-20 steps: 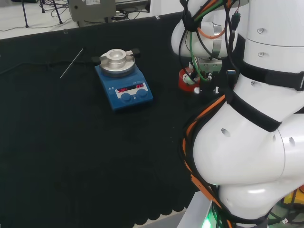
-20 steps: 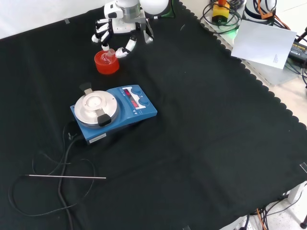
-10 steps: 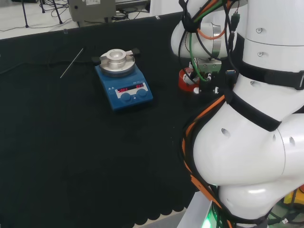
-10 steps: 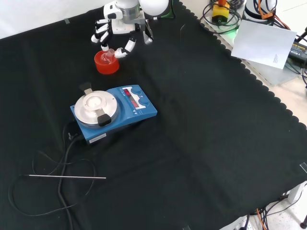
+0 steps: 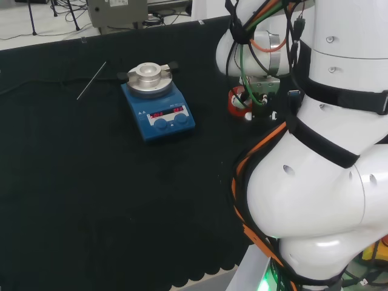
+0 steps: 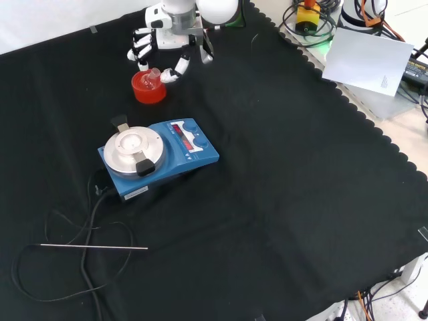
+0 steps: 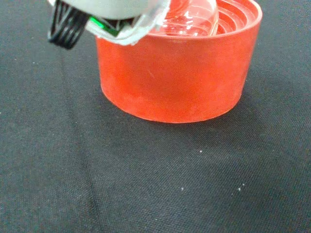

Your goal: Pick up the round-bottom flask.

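The clear round-bottom flask (image 6: pixel 152 75) sits in a red ribbed stand (image 6: pixel 148 88) near the top of the front view, its short neck pointing up. My hand (image 6: pixel 168 41) hangs right over it, with fingers (image 6: pixel 140 52) to the left of the neck and the thumb (image 6: pixel 177 68) to its right, a small gap on each side. The fingers are loosely bent and hold nothing. In the wrist view the stand (image 7: pixel 175 73) is close and the flask's glass bulb (image 7: pixel 190 17) rests in its ribbed hollow. In the head view the stand (image 5: pixel 237 102) peeks out beside the arm's links.
A blue hotplate with a round silver top (image 6: pixel 159 155) (image 5: pixel 157 100) stands a short way from the stand. A thin metal rod (image 6: pixel 93 247) and a black cable (image 6: pixel 87 221) lie beyond it. White paper (image 6: pixel 371 60) lies past the cloth's scalloped edge.
The wrist has shifted a little over the stand; the thumb stands slightly farther from the flask's neck. Flask and stand have not moved.
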